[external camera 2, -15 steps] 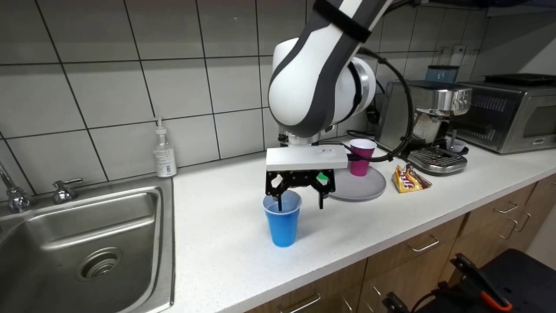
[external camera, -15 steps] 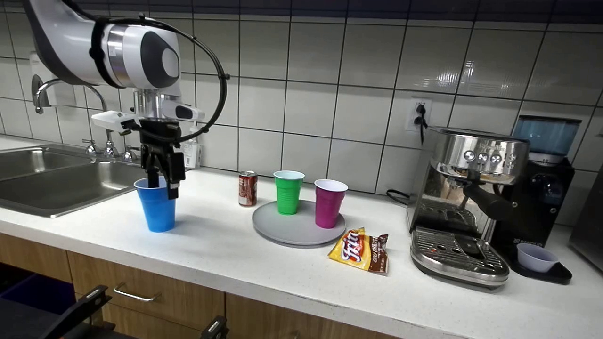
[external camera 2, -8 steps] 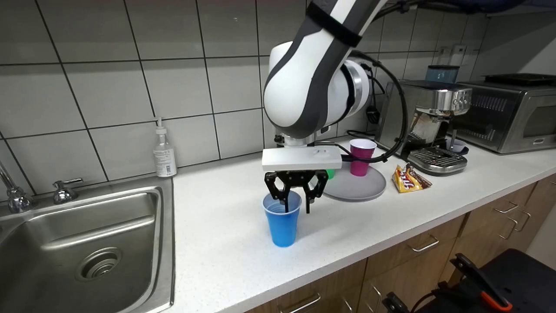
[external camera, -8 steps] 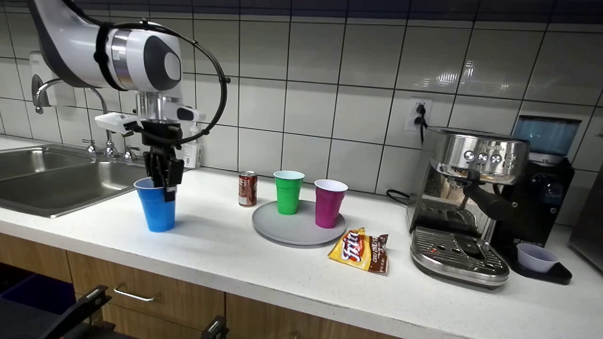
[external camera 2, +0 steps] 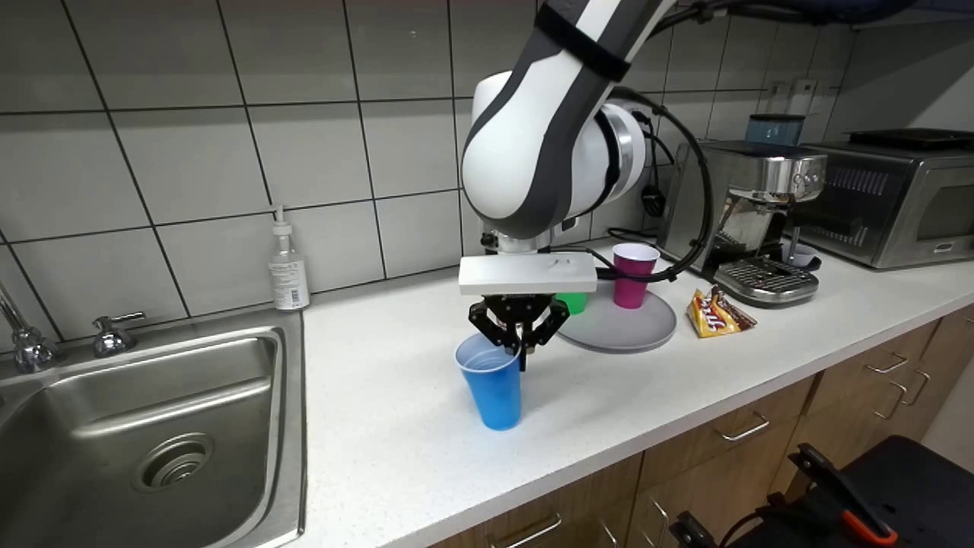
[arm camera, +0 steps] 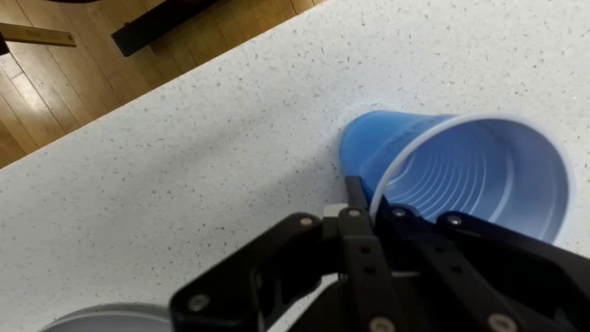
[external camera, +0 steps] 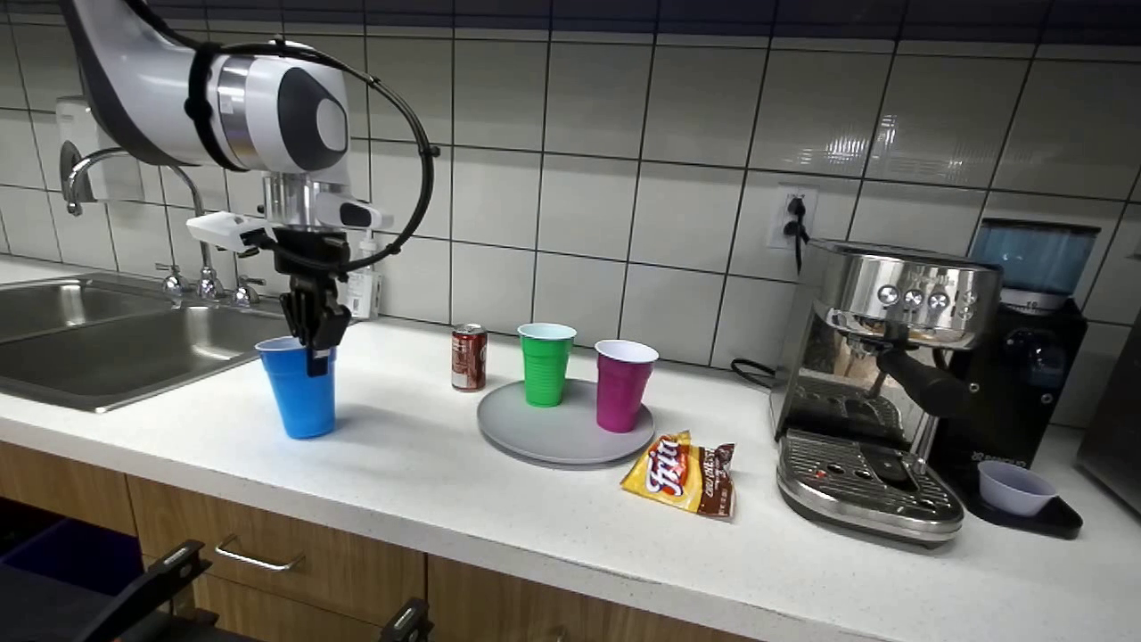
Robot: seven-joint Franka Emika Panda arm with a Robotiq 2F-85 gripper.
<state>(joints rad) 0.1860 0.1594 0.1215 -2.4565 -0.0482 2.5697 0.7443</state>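
Your gripper is clamped on the wall of the blue cup, one finger inside the rim and one outside, on the side facing the gray plate. The cup stands on the counter between the sink and the plate, leaning slightly, rim toward the sink.

Judged from these views, your grasp is made. No lift is evident: the cup's base appears to rest on the countertop.

In the wrist view you see the blue cup's ribbed inner wall and no contents against it; the bottom shows only in part, so you cannot certify it empty. On the plate you find the green cup and the magenta cup, upright and apart; what they hold is out of sight. The red can stands near the plate; you cannot tell whether it is opened. The snack bag lies just beside the plate, contents hidden. Beside the coffee machine, nothing shows above the rim of the pale bowl.
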